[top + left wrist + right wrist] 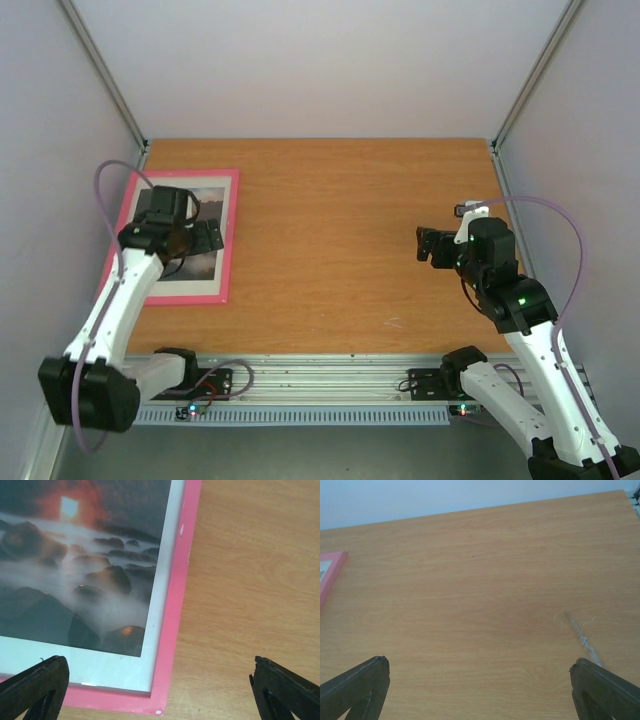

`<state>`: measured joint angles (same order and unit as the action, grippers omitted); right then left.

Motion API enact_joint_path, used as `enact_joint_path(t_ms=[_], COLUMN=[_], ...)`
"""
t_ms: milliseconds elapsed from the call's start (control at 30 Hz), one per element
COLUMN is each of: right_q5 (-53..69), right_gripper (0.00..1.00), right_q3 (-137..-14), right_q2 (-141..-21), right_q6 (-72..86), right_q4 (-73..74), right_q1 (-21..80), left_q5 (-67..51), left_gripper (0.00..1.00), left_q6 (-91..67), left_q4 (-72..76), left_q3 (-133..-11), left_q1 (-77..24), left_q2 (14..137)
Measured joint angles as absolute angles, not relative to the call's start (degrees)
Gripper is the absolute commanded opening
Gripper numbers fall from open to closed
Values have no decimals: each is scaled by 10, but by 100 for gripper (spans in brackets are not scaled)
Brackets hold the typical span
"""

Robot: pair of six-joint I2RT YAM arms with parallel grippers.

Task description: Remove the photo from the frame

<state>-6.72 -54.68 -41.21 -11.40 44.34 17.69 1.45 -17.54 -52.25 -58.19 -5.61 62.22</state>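
Photo [75,575] sat in its frame [175,605], upper left. Our left gripper [157,680] and right gripper [477,680] gaped empty; next we'd likely grab a corner.

The top external view looks down from above and behind the arm bases onto the whole counter [340,250]. The left wrist view sits close over the frame [172,625] corner. The right wrist view faces low across the counter and shares the frame's pink edge at its left.

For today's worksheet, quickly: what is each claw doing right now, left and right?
Left claw: open, holding nothing, above the frame.
Right claw: open, holding nothing, above the table.
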Motion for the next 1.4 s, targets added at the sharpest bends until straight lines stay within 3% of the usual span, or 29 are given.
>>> enact_joint_path(t_ms=[433,767,1067,1267,1400], right_q5=[-54,-54,-55,-55,-55], right_gripper=[98,98,98,98,98], right_q3=[-521,-511,-500,-500,-500], right_q2=[-400,-400,-407,-411,-413], right_q6=[-115,-115,-114,-114,-114], right_q4=[438,437,437,431,428], right_q1=[177,177,177,177,177], left_q5=[22,53,55,51,46], left_gripper=[80,71,62,49,47], left_q6=[-141,-112,-105,-105,-105], left_q4=[-514,-515,-516,-516,-516], left_q3=[-726,-796,-812,-815,-815], left_q1=[-71,-100,-101,-102,-105], left_q2=[924,1070,1121,1129,1129])
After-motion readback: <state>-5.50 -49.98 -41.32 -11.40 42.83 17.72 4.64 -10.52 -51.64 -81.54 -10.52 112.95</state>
